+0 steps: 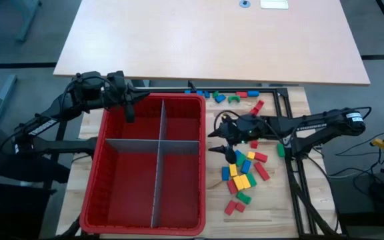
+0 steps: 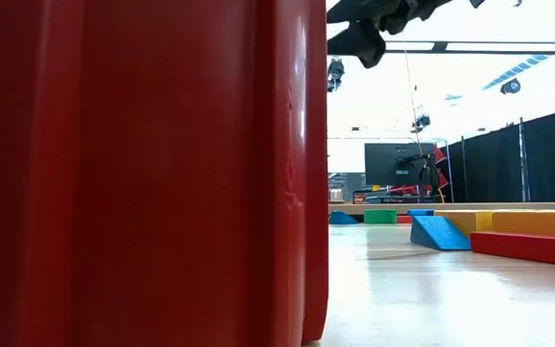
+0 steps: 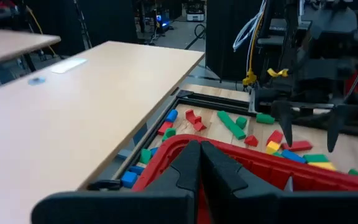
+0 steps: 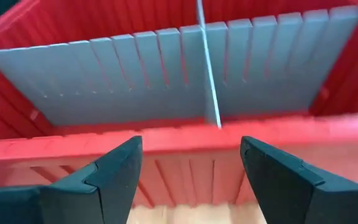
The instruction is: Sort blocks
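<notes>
Right jaws open, empty over blocks by bin, we guess ready to pick; left jaws closed, waiting.

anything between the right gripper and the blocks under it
Nothing visible. The right gripper hangs open above the near edge of the blocks, beside the bin. On the way into the bin, only its red wall has to be cleared.

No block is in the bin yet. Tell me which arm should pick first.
Right. The right gripper hangs open beside the loose blocks, while the left gripper sits shut over the red bin's far corner, away from them.
</notes>
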Robot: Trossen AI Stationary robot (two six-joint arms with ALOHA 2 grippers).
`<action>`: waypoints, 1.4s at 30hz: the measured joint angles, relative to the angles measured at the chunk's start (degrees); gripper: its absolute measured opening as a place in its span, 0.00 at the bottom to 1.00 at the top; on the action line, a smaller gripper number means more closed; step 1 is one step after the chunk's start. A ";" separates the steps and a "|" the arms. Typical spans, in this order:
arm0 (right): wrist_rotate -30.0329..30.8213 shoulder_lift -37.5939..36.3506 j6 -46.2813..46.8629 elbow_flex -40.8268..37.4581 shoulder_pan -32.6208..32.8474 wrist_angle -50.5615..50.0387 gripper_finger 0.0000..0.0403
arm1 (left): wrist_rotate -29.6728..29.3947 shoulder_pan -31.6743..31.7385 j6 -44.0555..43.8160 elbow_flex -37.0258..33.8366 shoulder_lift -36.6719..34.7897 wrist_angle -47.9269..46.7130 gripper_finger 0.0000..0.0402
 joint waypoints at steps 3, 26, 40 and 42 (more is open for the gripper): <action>-0.85 0.00 -5.75 0.74 0.13 0.06 0.65 | -0.02 -0.92 -4.55 -0.02 0.00 -0.04 0.00; -1.68 0.37 -19.14 0.57 0.12 -11.81 0.64 | -5.88 -7.77 -6.54 0.35 6.47 12.17 0.00; 9.76 0.35 -17.43 0.57 -0.02 -19.56 0.64 | 4.04 -7.80 -2.82 0.35 7.98 10.92 0.00; 10.46 0.35 -15.58 0.55 -0.02 -24.53 0.63 | 5.73 -7.80 -2.58 0.35 7.99 9.64 0.00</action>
